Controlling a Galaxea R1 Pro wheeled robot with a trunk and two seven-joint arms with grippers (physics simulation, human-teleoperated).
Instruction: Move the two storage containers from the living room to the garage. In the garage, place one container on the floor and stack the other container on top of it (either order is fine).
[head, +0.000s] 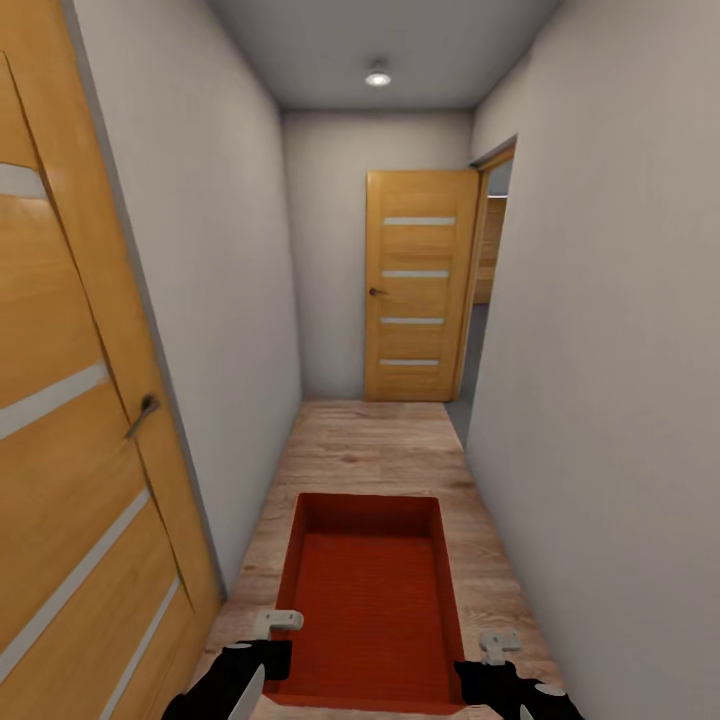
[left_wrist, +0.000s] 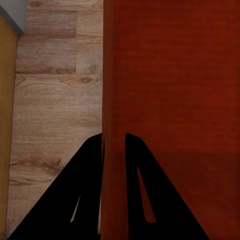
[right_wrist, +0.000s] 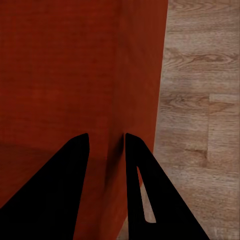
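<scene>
Head view: an orange-red storage container (head: 372, 600) hangs low in front of the robot, open side up, between the 2 arms. The left end effector (head: 268, 632) sits at the container's left wall and the right end effector (head: 497, 648) at its right wall, both near the edge closest to the robot. Past the container, a narrow hallway with a wood plank floor (head: 375, 450) runs ahead between pale walls. A wooden door (head: 418, 285) with 4 pale horizontal strips stands open at the far end, beside an opening on the right. Another wooden door (head: 70, 450) with a metal handle (head: 143, 413) stands close beside the left arm. A round ceiling light (head: 378, 77) glows overhead.

Left wrist view: the left end effector (left_wrist: 114, 142) is clenched on the container's thin wall (left_wrist: 111, 75), 1 black finger on each face of it. The container's inside lies past the inner finger, plank floor past the outer one.

Right wrist view: the right end effector (right_wrist: 106, 142) is at the opposite wall (right_wrist: 142, 65), both fingers inside the container, with plank floor beyond the outer finger.
</scene>
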